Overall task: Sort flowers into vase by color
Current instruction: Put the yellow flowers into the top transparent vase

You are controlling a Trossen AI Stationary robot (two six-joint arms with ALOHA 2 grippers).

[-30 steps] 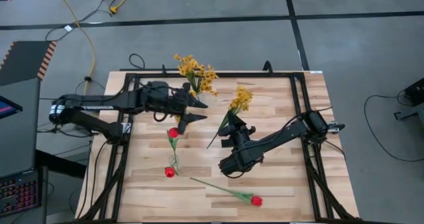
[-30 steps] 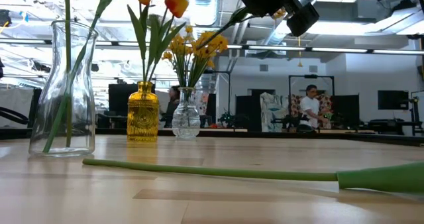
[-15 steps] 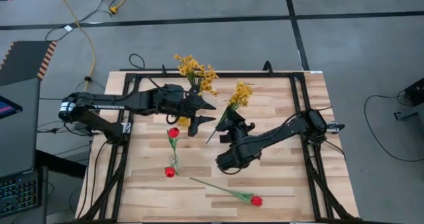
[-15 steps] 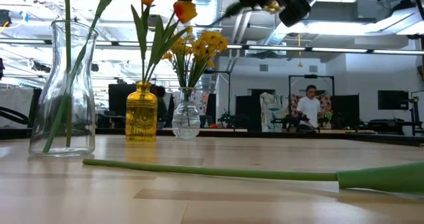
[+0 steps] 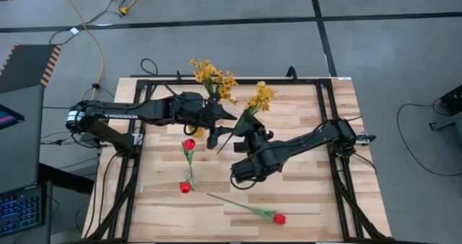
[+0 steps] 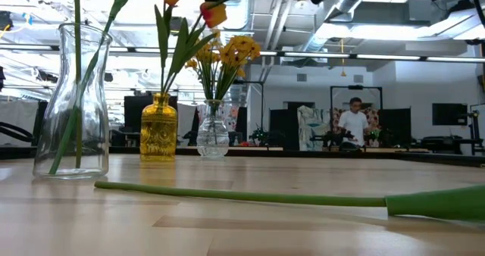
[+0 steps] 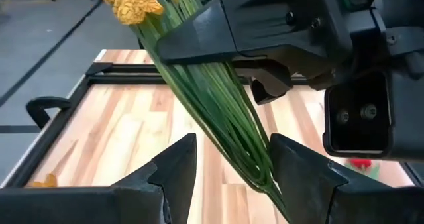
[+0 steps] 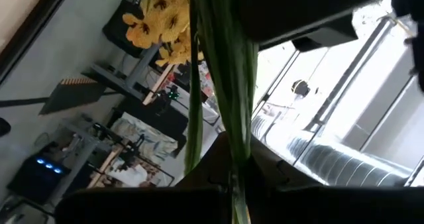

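My right gripper (image 5: 247,132) is shut on a spray of mustard-yellow blossoms (image 5: 261,97) above the table's middle. My left gripper (image 7: 232,166) is open; its fingers stand on either side of the spray's stems (image 7: 228,128), and I cannot tell whether they touch. The low view shows a clear carafe (image 6: 72,104) with a green stem, an amber vase (image 6: 159,127) with yellow-orange tulips, and a small clear vase (image 6: 212,131) with yellow sprays. One red tulip (image 5: 279,218) lies flat on the table near its front edge; two more (image 5: 189,144) (image 5: 185,188) show left of centre. My right gripper pinches the spray's bundle of green stems (image 7: 199,78) between its two fingers, partway down from the blossoms, with the fingers lying across the stems. The spray is lifted clear of the table and tilted, blossoms toward the far edge, stem ends (image 5: 219,149) toward the near left.
A black frame (image 5: 325,121) runs around the wooden table top. The three vases stand on the table's left half, close under my left arm (image 5: 137,112). A long green stem (image 6: 242,196) lies across the front of the low view. People and equipment show in the room beyond.
My right gripper has carried the spray toward the table's left and far edge. My left gripper has moved toward the table's right, and its fingers now stand around the spray's stems. The amber vase and its tulips shifted slightly in the low view.
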